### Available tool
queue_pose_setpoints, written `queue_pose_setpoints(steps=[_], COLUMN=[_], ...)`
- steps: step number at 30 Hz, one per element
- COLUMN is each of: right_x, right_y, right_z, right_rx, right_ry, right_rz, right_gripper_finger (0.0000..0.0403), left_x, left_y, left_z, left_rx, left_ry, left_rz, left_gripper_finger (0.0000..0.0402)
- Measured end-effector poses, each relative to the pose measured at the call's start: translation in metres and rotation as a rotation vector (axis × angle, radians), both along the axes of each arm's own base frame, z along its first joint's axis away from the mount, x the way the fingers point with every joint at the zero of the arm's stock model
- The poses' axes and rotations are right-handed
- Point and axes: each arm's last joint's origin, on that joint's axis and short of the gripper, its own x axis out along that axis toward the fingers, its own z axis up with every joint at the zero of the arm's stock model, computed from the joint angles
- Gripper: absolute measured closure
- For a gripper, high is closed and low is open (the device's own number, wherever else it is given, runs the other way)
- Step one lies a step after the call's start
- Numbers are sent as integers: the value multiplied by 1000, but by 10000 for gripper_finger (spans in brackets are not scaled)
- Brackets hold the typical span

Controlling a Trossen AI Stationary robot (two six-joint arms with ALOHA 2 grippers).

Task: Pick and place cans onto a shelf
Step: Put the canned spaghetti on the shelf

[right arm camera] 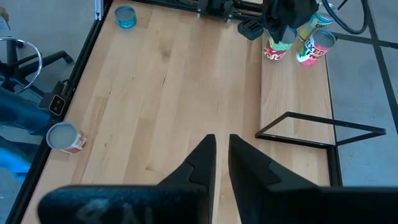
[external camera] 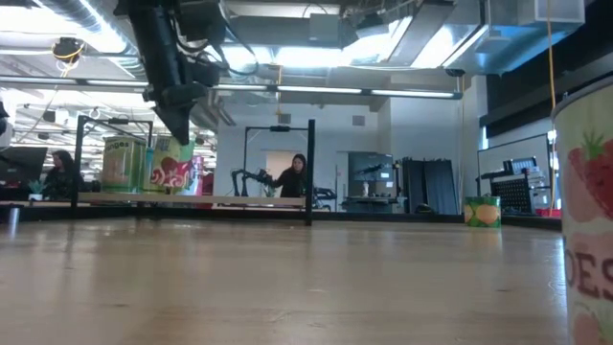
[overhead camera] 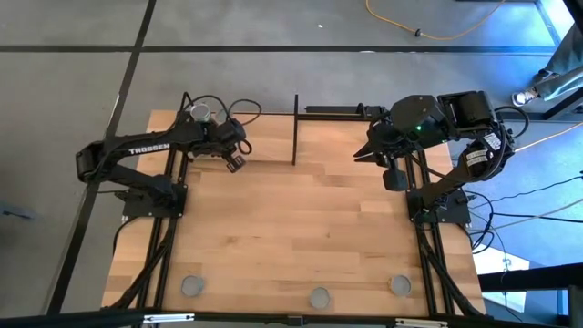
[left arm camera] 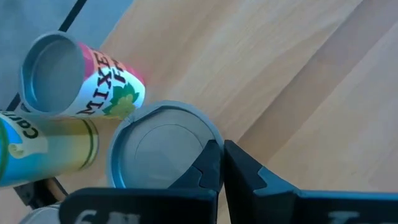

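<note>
Three cans (overhead camera: 319,298) near front edge, shelf (overhead camera: 273,146) opposite.

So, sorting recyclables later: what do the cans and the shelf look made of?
Cans: likely metal, judging by the dull grey ridged lids, with glossy printed paper-like labels. Shelf: pale wood plank with visible grain, framed by thin black rods, probably painted metal.

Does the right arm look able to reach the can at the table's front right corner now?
Probably yes. The right gripper hangs empty near the shelf, and bare tabletop lies between it and that can; nothing stands in the way.
</note>
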Motion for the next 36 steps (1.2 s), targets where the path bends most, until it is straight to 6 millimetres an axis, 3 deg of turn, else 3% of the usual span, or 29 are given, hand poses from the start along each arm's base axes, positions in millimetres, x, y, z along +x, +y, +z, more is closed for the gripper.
queue_pose_setpoints(steps=[14,36], right_x=[0,0], right_y=[0,0], right_z=[0,0], right_rx=[0,3], right_ry=[0,0], right_rz=[0,-2], right_gripper_finger=[357,357], left_x=[5,3], left_y=[14,14], left_z=[-9,-9], left_rx=[-6,-2], left_ry=[32,48], left_rz=[-26,-19], left_gripper_finger=[401,365])
